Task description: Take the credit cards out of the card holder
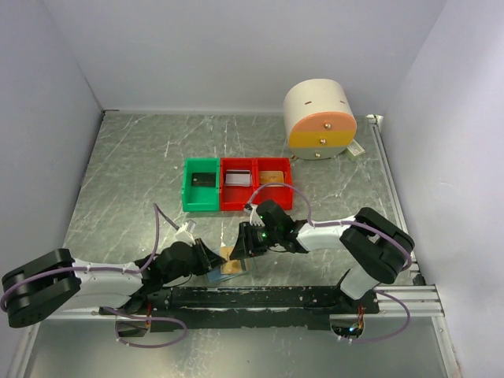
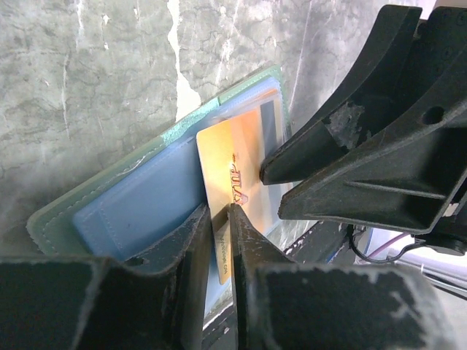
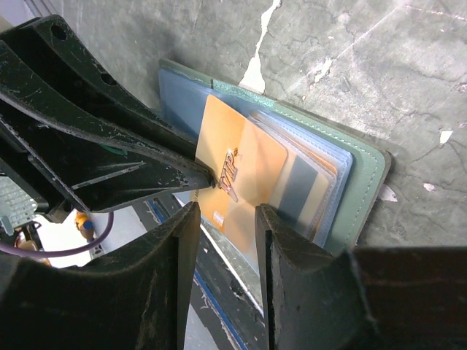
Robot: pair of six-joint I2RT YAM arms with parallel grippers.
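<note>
A grey marbled tabletop carries a green bin, a middle red bin and a right red bin, touching in a row. Each holds something flat, perhaps a card. Beyond them stands a round cream, orange and yellow drawer unit.

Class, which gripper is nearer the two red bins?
Right. The right gripper sits just on the near side of the red bins; the left gripper is further forward and further left.

A credit card lies on the card holder, bins behind.
</note>
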